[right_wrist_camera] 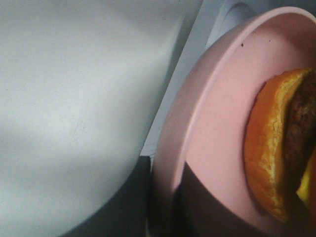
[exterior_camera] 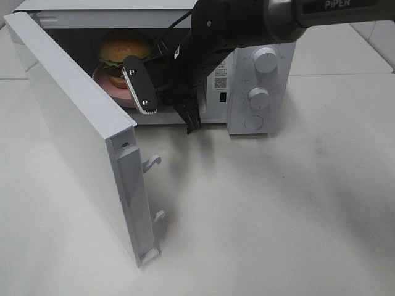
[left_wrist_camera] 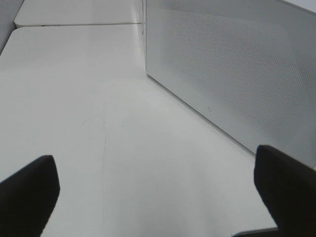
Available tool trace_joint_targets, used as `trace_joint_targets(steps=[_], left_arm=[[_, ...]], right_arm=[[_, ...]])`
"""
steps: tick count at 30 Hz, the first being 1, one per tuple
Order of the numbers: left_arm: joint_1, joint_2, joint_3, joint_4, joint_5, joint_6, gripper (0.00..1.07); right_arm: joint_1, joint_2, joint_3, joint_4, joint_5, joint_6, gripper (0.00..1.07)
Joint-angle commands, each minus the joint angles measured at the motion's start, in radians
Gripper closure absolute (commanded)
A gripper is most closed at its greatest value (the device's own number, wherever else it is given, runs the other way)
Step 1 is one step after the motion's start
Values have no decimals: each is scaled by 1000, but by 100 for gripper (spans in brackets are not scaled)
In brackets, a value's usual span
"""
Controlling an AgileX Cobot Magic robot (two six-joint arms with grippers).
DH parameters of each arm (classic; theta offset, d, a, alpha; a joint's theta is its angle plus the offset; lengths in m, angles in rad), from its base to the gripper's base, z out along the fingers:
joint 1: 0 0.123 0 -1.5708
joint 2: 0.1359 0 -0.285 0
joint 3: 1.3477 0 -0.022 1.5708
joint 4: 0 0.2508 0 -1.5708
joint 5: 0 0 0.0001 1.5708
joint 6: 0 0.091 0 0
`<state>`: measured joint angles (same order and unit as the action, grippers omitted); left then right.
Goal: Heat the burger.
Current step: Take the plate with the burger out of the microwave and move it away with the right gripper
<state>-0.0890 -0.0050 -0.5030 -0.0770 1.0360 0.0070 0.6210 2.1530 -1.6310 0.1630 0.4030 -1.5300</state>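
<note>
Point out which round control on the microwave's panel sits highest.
The upper knob, the largest dial, sits at the top of the panel. The middle knob is below it, and the flat round button is lowest.

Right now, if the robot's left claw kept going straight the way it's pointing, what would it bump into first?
Probably nothing right away. The open left gripper points along bare white table, with the microwave door running beside its path. Depth is hard to judge, so it might brush that door further ahead.
</note>
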Motion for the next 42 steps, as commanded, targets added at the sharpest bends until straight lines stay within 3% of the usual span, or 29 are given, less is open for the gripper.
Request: trace_joint_targets(steps=[1, 25, 42], left_arm=[[2, -19, 3, -3, 0, -7, 6], [2, -19, 3, -3, 0, -7, 6], [2, -19, 3, -3, 0, -7, 6]], right_arm=[[-1, -58, 43, 24, -111, -33, 107], [-1, -251, 337, 32, -192, -56, 107], [-1, -445, 607, 28, -269, -56, 107]])
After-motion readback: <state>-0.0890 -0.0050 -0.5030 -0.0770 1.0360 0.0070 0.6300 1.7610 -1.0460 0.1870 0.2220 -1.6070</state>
